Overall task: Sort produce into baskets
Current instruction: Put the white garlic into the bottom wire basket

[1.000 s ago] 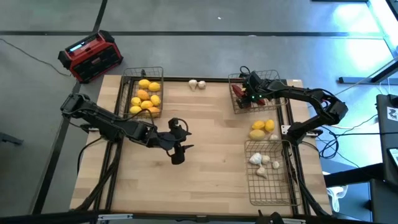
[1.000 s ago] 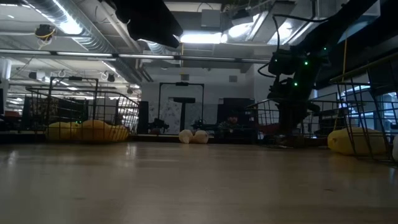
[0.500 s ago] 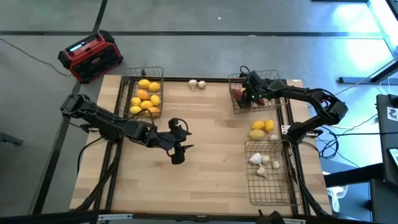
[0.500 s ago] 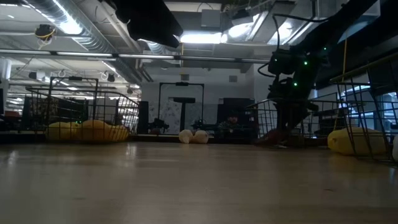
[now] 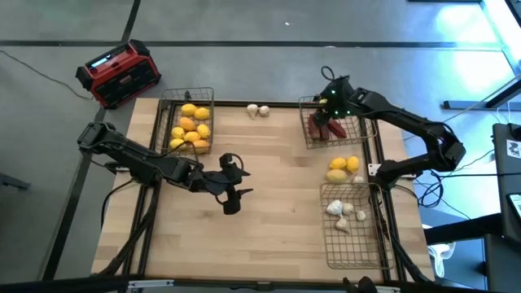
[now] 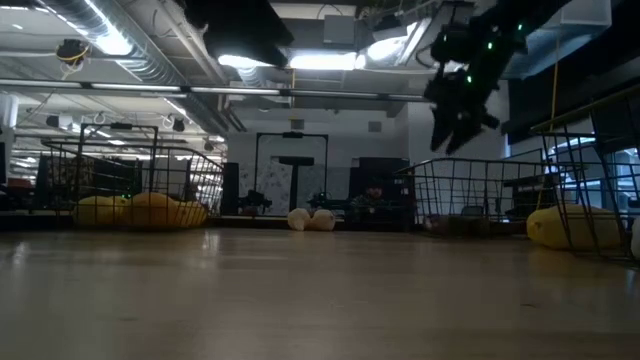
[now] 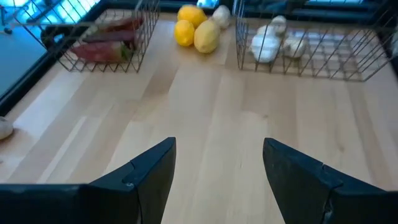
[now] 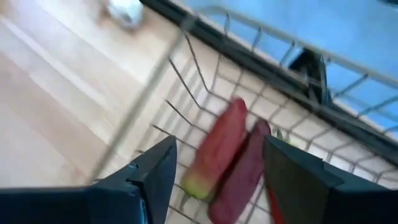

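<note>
Three dark red pieces [image 8: 227, 152] lie side by side on the mesh floor of the far right basket [image 5: 358, 130], touching each other; in the high view they show as a red patch [image 5: 326, 129] at that basket's left half. The right gripper [image 5: 332, 99] hangs above this basket's far edge, clear of the wire; its fingers [image 8: 149, 180] are spread with nothing between them, the red pieces showing in the gap below.

The far left basket [image 5: 210, 91] holds a heap of yellow and orange fruits [image 5: 192, 127]. The near right basket [image 5: 358, 252] holds several white bulbs [image 5: 342, 213] at its far end. Between the two right-hand baskets, three yellow fruits [image 5: 343, 168] sit loose on the worktop [image 5: 277, 212], just beside the near basket's far rim. Two more white bulbs [image 5: 258, 110] lie loose at the worktop's far edge, between the two far baskets.

The left gripper [image 5: 231, 195] waits over the middle of the worktop, left of centre, well apart from all produce. Its fingers [image 7: 146, 174] are spread and empty, bare wood between them.

A red-and-black box [image 5: 119, 73] stands on the floor beyond the worktop's far left corner.
</note>
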{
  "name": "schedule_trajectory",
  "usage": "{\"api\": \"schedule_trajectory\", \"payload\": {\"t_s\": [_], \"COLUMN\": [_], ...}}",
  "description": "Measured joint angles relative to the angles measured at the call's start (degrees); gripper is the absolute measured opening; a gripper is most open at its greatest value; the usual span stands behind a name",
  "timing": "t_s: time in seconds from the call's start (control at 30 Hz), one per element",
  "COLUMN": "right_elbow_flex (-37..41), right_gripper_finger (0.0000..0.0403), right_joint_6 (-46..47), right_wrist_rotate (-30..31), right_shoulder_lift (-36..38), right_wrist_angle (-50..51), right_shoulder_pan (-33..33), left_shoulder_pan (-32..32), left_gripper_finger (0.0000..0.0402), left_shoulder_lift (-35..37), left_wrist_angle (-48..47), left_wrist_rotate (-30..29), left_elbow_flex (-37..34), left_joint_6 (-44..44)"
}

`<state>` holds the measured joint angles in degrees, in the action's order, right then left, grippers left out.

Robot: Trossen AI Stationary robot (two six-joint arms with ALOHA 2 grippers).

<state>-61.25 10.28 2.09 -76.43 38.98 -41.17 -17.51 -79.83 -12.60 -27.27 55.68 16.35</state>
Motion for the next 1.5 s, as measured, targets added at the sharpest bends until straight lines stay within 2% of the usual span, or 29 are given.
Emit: {"api": "schedule_trajectory", "payload": {"t_s": [0.2, 0.43, 0.67, 0.83, 1.0, 1.17, 1.33, 1.5], "right_elbow_flex": [-3.1, -3.49, -3.66, -7.61, -13.62, -20.76, -29.9, -37.27], "right_gripper_finger": [0.0232, 0.0232, 0.0232, 0.0232, 0.0232, 0.0232, 0.0232, 0.0232], "right_joint_6": [1.48, -0.09, -0.73, -1.87, -3.84, -7.06, -9.73, -10.82], "right_wrist_rotate": [-0.16, -0.24, 0.26, 0.26, 0.44, 3.6, 7.41, 7.42], "right_shoulder_lift": [1.74, 0.37, -4.97, -10.87, -16.74, -23.62, -31.0, -37.9], "right_wrist_angle": [-3.07, -14.48, -23.67, -22.86, -21.38, -19.8, -13.75, -9.78], "right_shoulder_pan": [5.72, 15.18, 20.57, 21.07, 20.94, 20.9, 20.14, 17.08], "left_shoulder_pan": [-0.77, -1.3, -1.32, -1.25, -1.21, -1.14, -0.82, 0.15], "left_gripper_finger": [0.0237, 0.0237, 0.0237, 0.0237, 0.0237, 0.0237, 0.0237, 0.0237], "left_shoulder_lift": [4.46, 10.18, 19.11, 24.79, 26.67, 26.61, 26.6, 26.58], "left_wrist_angle": [-1.49, -11.38, -10.49, -5.73, -0.72, 2.53, 3.91, 4.46], "left_wrist_rotate": [-0.08, -0.28, -0.39, -0.45, -0.48, -0.83, -1.61, -1.96], "left_elbow_flex": [0.11, -0.09, -6.61, -13.21, -18.42, -20.89, -21.7, -21.77], "left_joint_6": [-3.0, -3.47, -3.18, -1.36, -0.3, 0.25, 0.01, -0.19]}}
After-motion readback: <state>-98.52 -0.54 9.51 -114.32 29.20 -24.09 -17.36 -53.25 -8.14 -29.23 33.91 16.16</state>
